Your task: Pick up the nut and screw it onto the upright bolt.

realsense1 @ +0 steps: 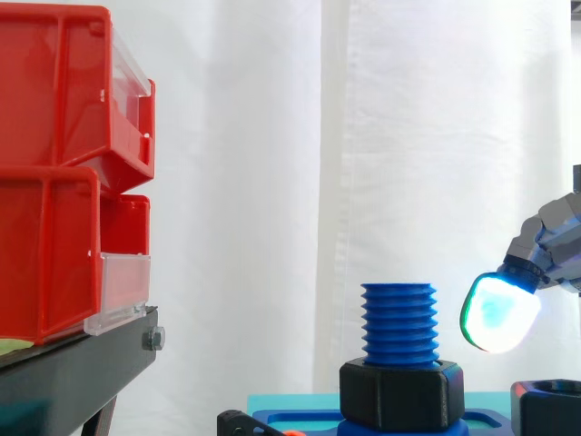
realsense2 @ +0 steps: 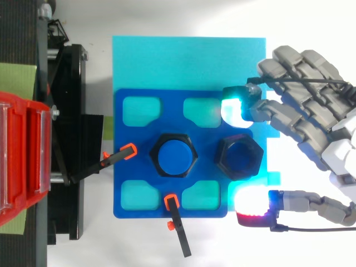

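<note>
Nut (realsense2: 239, 157) lies flat on the blue plate (realsense2: 125, 158) near its right edge, just beside the upright bolt (realsense2: 174, 155); hand (realsense2: 311, 128) open, glowing pads (realsense2: 250, 201) straddling it without contact, seemingly poised to pinch.

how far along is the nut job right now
Done: one black nut already sits at the base of the blue bolt. In hand: nothing; the open hand straddles the loose nut on the blue plate, pads apart from it. Left: grip, lift, screw on.
</note>
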Robot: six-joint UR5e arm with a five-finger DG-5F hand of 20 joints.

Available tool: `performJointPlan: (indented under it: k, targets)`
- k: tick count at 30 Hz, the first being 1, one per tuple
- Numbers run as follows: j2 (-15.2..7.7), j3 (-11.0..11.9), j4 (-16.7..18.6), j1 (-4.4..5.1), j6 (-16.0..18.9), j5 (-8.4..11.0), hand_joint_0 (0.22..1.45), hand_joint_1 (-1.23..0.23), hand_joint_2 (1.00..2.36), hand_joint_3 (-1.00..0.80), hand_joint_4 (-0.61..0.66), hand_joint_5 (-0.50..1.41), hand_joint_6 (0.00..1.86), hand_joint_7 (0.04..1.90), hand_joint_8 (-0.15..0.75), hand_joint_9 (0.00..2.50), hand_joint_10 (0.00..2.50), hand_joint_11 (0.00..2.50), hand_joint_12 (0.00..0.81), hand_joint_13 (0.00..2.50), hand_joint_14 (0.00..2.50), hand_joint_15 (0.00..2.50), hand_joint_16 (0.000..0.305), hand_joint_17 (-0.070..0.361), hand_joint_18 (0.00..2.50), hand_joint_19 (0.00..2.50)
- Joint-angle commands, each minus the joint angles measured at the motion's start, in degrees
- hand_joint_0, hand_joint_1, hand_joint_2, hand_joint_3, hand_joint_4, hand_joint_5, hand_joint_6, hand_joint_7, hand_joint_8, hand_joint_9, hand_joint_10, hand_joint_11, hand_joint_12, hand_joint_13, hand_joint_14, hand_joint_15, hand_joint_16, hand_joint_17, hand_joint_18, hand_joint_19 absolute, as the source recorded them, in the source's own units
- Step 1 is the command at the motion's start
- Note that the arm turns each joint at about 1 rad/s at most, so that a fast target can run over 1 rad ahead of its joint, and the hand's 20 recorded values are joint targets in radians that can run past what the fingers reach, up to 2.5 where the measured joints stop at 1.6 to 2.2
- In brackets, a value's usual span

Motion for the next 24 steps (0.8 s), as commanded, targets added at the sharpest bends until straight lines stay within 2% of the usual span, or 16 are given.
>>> performJointPlan:
  k: [1,2,5,11,24]
  targets:
    - [0.0,0.01,-0.09,0.0,0.1,0.01,0.28,-0.82,1.0,-0.5,0.22,-0.3,0.5,0.71,0.337,0.14,0.0,0.04,0.484,0.06,0.0,0.0,0.079,0.179,0.14,0.0]
    - [0.0,0.01,-0.09,0.0,0.1,0.01,0.28,-0.79,1.0,-0.5,0.2,-0.3,0.5,0.73,0.326,0.08,0.0,0.07,0.478,0.01,0.0,0.0,0.078,0.176,0.07,0.04]
    - [0.0,-0.08,-0.71,0.0,0.27,0.01,0.27,-0.78,1.0,-0.5,0.2,-0.3,0.5,0.72,0.327,0.07,0.0,0.06,0.477,0.0,0.0,0.0,0.078,0.176,0.05,0.03]
    - [0.0,0.01,-1.5,0.09,0.71,0.01,0.27,-0.81,1.0,-0.5,0.18,-0.3,0.5,0.68,0.32,0.01,0.0,0.02,0.474,0.0,0.0,0.0,0.078,0.176,0.0,0.0]
    - [0.0,0.01,-4.31,0.44,3.44,-0.08,0.29,-0.76,1.0,-0.5,0.17,-0.3,0.5,0.67,0.311,0.0,0.0,0.0,0.47,0.0,0.0,0.0,0.076,0.172,0.0,0.01]
